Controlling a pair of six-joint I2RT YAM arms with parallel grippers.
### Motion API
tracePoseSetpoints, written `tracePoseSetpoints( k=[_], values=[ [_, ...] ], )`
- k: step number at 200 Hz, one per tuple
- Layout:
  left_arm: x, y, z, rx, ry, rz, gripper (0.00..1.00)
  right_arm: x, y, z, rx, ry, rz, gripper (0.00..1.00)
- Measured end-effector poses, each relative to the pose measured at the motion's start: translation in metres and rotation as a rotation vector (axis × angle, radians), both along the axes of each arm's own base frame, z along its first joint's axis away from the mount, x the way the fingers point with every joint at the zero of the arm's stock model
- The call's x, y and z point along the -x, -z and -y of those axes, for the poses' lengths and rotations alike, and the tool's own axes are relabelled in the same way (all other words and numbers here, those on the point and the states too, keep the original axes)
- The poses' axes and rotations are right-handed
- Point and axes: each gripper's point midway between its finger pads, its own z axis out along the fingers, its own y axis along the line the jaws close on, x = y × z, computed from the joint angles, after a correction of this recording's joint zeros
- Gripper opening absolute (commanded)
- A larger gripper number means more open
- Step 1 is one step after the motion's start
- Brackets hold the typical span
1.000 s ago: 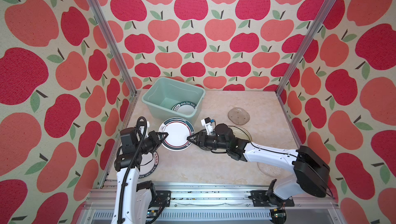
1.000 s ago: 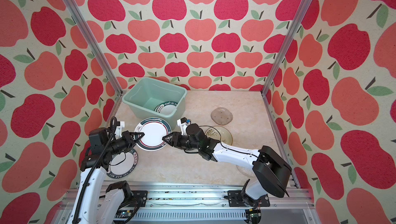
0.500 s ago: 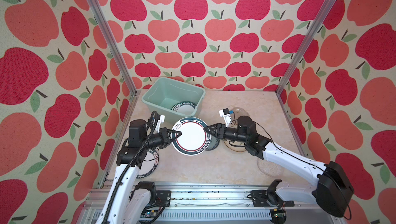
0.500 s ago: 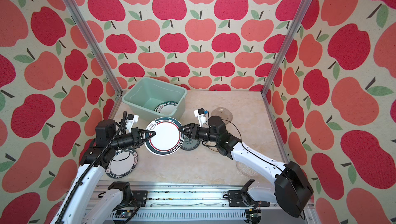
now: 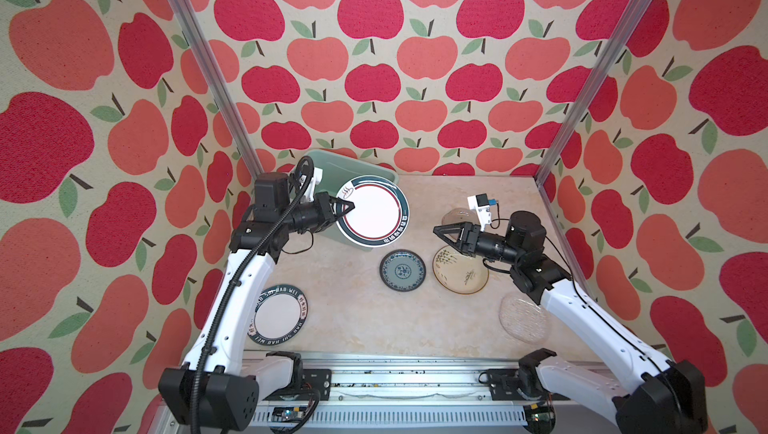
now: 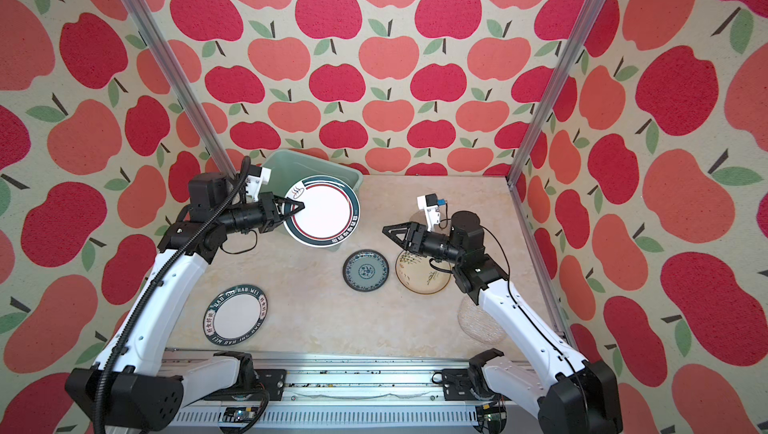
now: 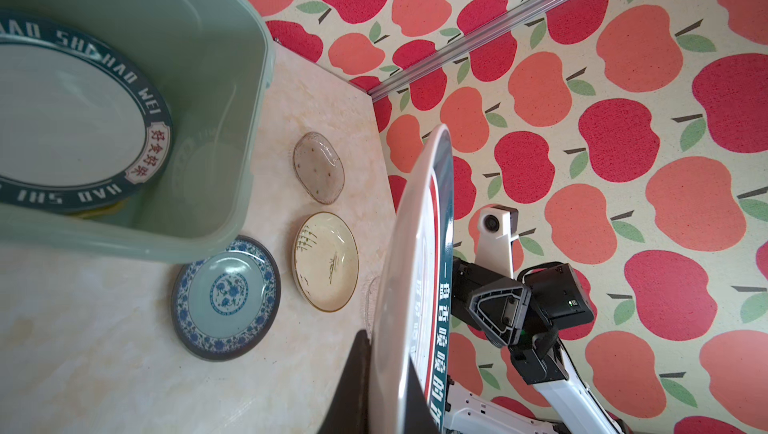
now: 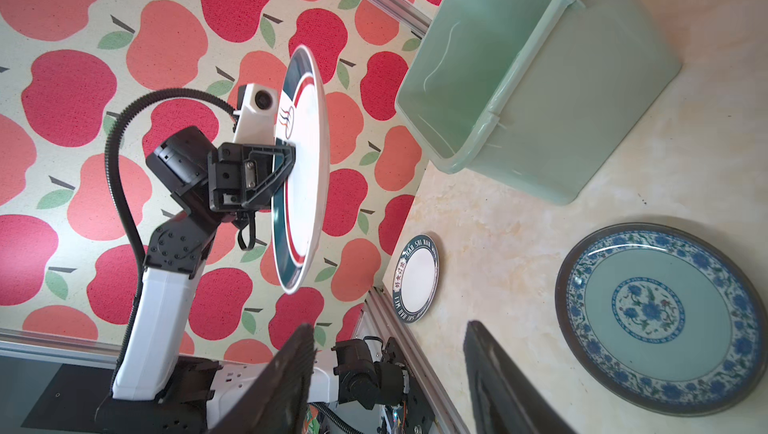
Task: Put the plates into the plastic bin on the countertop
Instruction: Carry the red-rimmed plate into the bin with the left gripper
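item 1. pale mint-green rectangular plastic bin (image 5: 356,164): stands on the countertop at 11 o'clock, close to the back-left corner. contents seen from the left wrist view: one white round plate with dark lettered rim (image 7: 70,116), lying on top of something yellow.

item 2. white round plate with dark green rim and red ring (image 5: 376,216): in the air, clear of the counter, face up. in both top views it overlaps the bin's 4 o'clock corner. gripped at its 9 o'clock edge.

item 3. left gripper (image 5: 348,206): black fingers (image 7: 353,388) clamped on the green-rimmed plate's edge, one on each face.

item 4. right gripper (image 5: 441,233): above the counter at 3 o'clock, pointing toward 9 o'clock. fingers (image 8: 289,376) stand apart, nothing between them, touching nothing.

item 5. beige marble-patterned countertop (image 5: 353,328), carrying five plates, all flat, counting item 6:
- second lettered-rim white plate (image 5: 279,314), at 7 o'clock, near the front rail.
- teal-and-blue patterned round plate (image 5: 402,270), near centre.
- cream round plate with bamboo drawing (image 5: 463,278), just beside the teal plate at its 3 o'clock, not touching it, partly under the right gripper.
- clear glass plate (image 5: 523,322), at 5 o'clock, partly behind the right arm.

item 6. second clear glass plate (image 7: 319,168): at 2 o'clock on the counter, mostly hidden behind the right gripper in the top views.
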Motion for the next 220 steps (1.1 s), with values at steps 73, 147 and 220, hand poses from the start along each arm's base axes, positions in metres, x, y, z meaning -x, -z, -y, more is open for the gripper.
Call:
tracePoseSetpoints(
  k=[73,147,220],
  values=[
    [-0.134,0.026,-0.045,-0.082,-0.078,0.001,0.00,0.014,0.059,0.008,0.061,-0.007,-0.098,0.60],
    [-0.229,0.120,-0.046,-0.215,-0.050,-0.085,0.00,0.007,0.109,0.005,0.099,-0.048,-0.217,0.59],
    [-0.225,0.164,-0.037,-0.347,0.012,-0.101,0.00,0.009,0.110,0.002,0.087,-0.080,-0.223,0.59]
  ],
)
